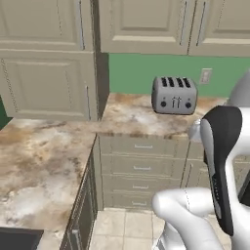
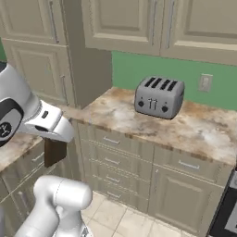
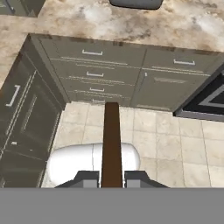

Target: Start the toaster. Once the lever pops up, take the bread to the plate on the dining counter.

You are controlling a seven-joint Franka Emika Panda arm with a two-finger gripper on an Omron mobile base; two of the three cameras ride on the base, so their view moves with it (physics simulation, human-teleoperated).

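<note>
- Marbled worktop (image 2: 199, 125) is being shown carrying the toaster (image 2: 159, 96) near its back edge, by the green wall.
- Bread (image 3: 111, 144) is being pinched edge-on in the gripper (image 3: 112, 178), held above the tiled floor (image 3: 175, 144), well apart from the toaster.

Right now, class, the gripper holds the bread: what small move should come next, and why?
Probably turn the base away toward the dining counter. The gripper is shut on the bread, held over the floor, clear of the toaster. So the carry to the plate is what remains.
</note>
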